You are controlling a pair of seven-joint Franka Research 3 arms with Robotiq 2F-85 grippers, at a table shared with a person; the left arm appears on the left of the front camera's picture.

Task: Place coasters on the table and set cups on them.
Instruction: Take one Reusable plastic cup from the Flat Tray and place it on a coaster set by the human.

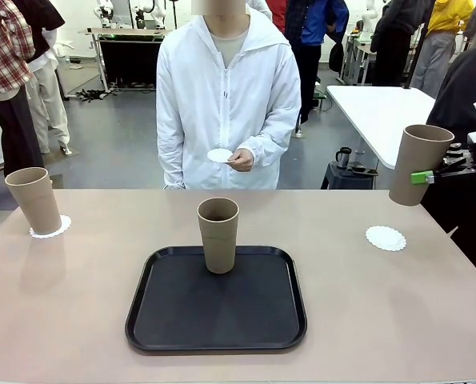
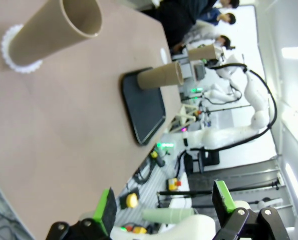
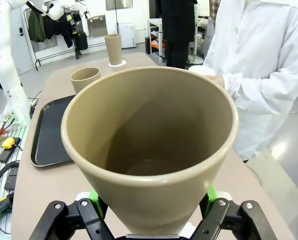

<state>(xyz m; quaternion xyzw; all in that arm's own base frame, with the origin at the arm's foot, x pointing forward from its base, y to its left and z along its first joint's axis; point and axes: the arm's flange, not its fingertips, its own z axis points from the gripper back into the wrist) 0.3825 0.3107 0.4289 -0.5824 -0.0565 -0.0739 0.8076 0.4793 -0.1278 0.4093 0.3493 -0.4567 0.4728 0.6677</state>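
Right gripper (image 1: pixel 423 177) clamped one cup (image 1: pixel 418 162), tilted, aloft by the table's (image 1: pixel 398 320) right edge; bare coaster (image 1: pixel 386 238) lay near that edge. Left gripper (image 2: pixel 165 204) stood open, empty. Second cup (image 1: pixel 34 200) sat on left coaster (image 1: pixel 55 230) at the left edge. Third cup (image 1: pixel 218 234) stood at the black tray's (image 1: pixel 174 320) far edge. Person's hand (image 1: pixel 242 160) held a spare coaster (image 1: pixel 219 155).

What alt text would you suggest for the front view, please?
The robot's right hand holds a tan tumbler in the air at right, near a bare paper doily on the beige table. A second tumbler stands on a black tray at centre, a third on a doily at left; a person in white holds another doily.
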